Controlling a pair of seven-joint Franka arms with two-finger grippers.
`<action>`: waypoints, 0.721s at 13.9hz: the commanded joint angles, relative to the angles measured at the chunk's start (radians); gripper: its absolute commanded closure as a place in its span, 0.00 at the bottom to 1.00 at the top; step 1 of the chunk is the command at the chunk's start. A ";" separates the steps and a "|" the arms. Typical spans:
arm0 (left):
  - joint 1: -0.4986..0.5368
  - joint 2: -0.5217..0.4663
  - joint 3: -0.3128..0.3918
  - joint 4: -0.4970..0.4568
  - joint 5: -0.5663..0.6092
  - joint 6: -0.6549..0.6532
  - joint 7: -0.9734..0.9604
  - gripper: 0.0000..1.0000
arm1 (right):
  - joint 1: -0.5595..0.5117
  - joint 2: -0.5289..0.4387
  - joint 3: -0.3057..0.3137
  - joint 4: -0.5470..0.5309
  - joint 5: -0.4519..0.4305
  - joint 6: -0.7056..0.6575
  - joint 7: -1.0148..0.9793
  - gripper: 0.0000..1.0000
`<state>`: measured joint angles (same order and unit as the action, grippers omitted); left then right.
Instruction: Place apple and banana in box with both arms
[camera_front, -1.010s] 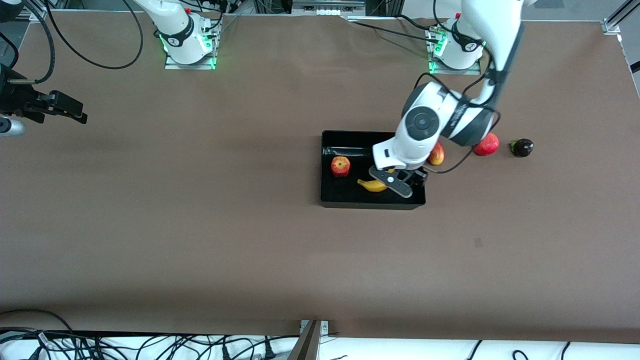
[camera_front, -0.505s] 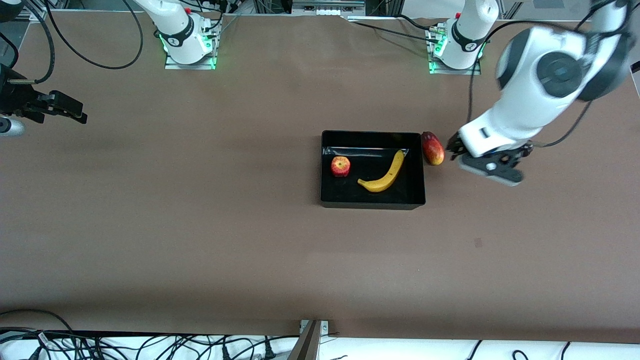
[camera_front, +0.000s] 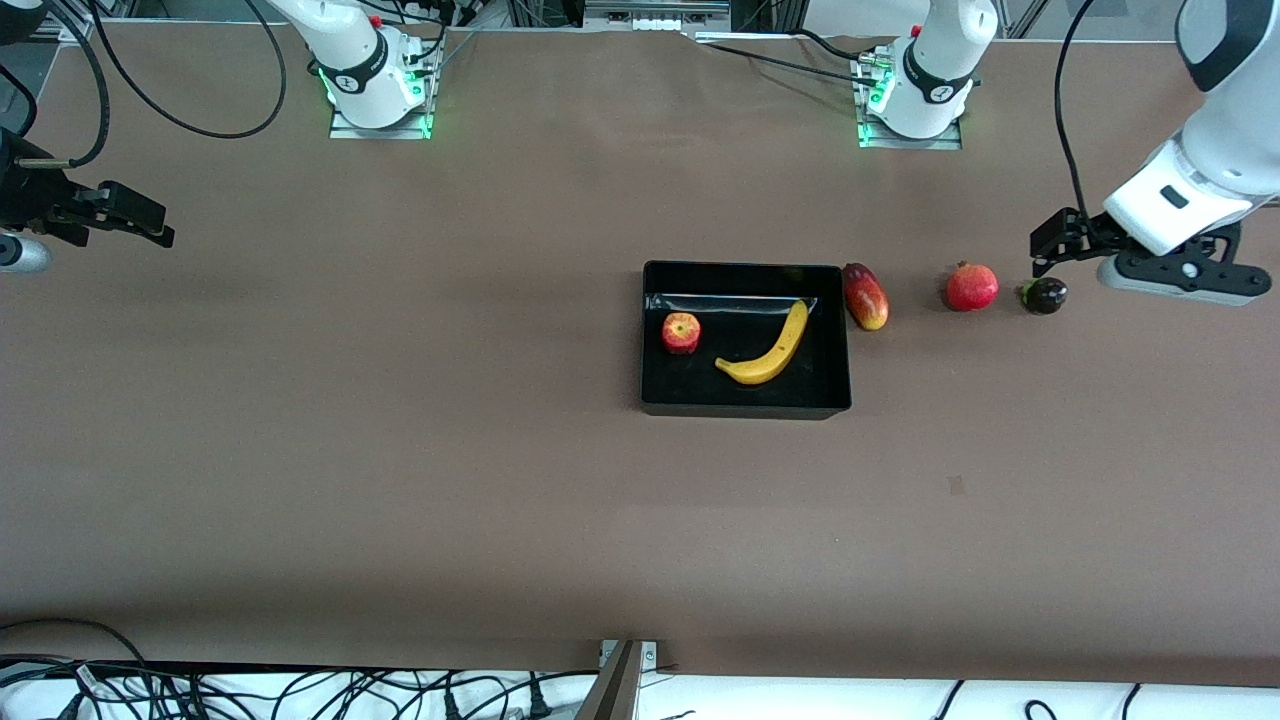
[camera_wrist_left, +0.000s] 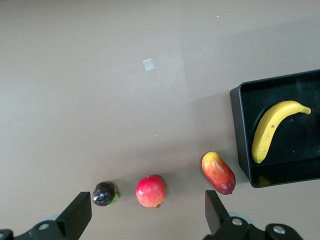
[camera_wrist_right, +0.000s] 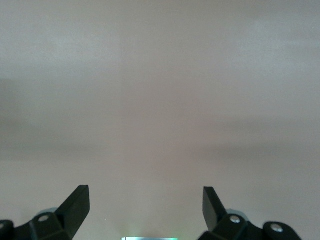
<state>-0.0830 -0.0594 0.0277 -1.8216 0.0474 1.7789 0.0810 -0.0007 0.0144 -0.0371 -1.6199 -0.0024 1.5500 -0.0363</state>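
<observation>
The apple (camera_front: 681, 332) and the banana (camera_front: 770, 345) lie apart in the black box (camera_front: 745, 400) at mid-table. The left wrist view shows the banana (camera_wrist_left: 272, 130) in the box (camera_wrist_left: 239, 130); the apple is out of that view. My left gripper (camera_front: 1048, 250) is open and empty, up over the table toward the left arm's end. In its wrist view it (camera_wrist_left: 146, 214) is above a pomegranate and a dark fruit. My right gripper (camera_front: 158, 228) is open and empty, and waits over bare table at the right arm's end (camera_wrist_right: 145, 202).
A red-yellow mango (camera_front: 866, 296) lies just outside the box wall toward the left arm's end. In a row past it lie a red pomegranate (camera_front: 972, 287) and a small dark round fruit (camera_front: 1044, 295). All three show in the left wrist view: mango (camera_wrist_left: 218, 173), pomegranate (camera_wrist_left: 150, 191), dark fruit (camera_wrist_left: 104, 194).
My left gripper let go of the banana in the box, rose and swung away toward the left arm's end. The banana now lies uncovered in the box. The right arm has not moved.
</observation>
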 joint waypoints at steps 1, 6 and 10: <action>0.003 -0.023 -0.005 -0.008 0.014 -0.048 -0.059 0.00 | -0.013 -0.004 0.006 0.006 0.018 -0.011 0.004 0.00; 0.011 -0.017 0.012 0.001 0.005 -0.058 -0.061 0.00 | -0.013 -0.004 0.006 0.006 0.018 -0.011 0.004 0.00; 0.023 -0.013 0.014 0.002 0.003 -0.056 -0.060 0.00 | -0.013 -0.004 0.006 0.006 0.018 -0.013 0.004 0.00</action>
